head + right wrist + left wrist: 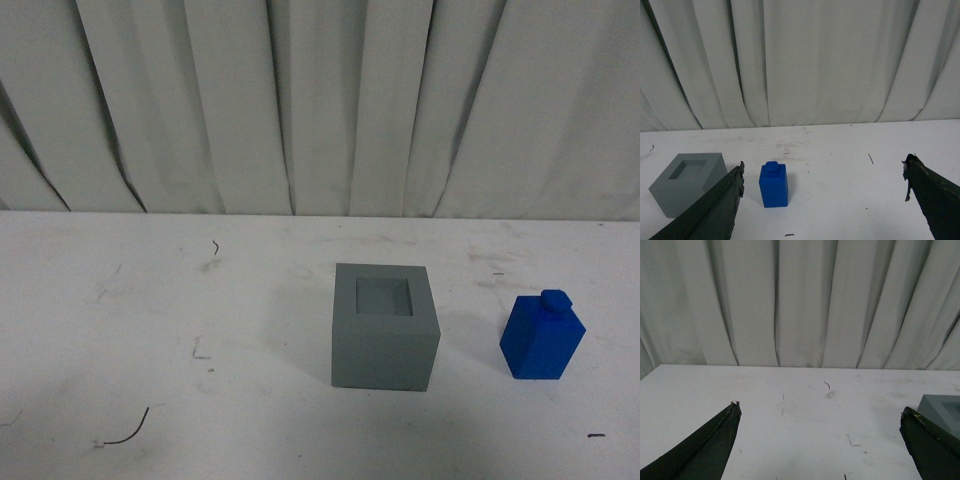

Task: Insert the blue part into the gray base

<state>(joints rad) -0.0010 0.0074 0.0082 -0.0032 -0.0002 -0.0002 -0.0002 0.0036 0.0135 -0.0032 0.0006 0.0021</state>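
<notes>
The gray base (385, 327) stands on the white table near the middle, its square recess facing up. The blue part (541, 337) stands upright to its right, knob on top, a clear gap between them. Neither gripper shows in the front view. My right gripper (823, 170) is open and empty; the blue part (773, 185) stands ahead of it, close to one finger, with the gray base (687, 182) beyond that finger. My left gripper (820, 408) is open and empty over bare table; a corner of the gray base (942, 410) shows behind one finger.
The white table (150, 300) carries scuffs and a few short dark threads (130, 428). A pleated pale curtain (320, 100) hangs along its far edge.
</notes>
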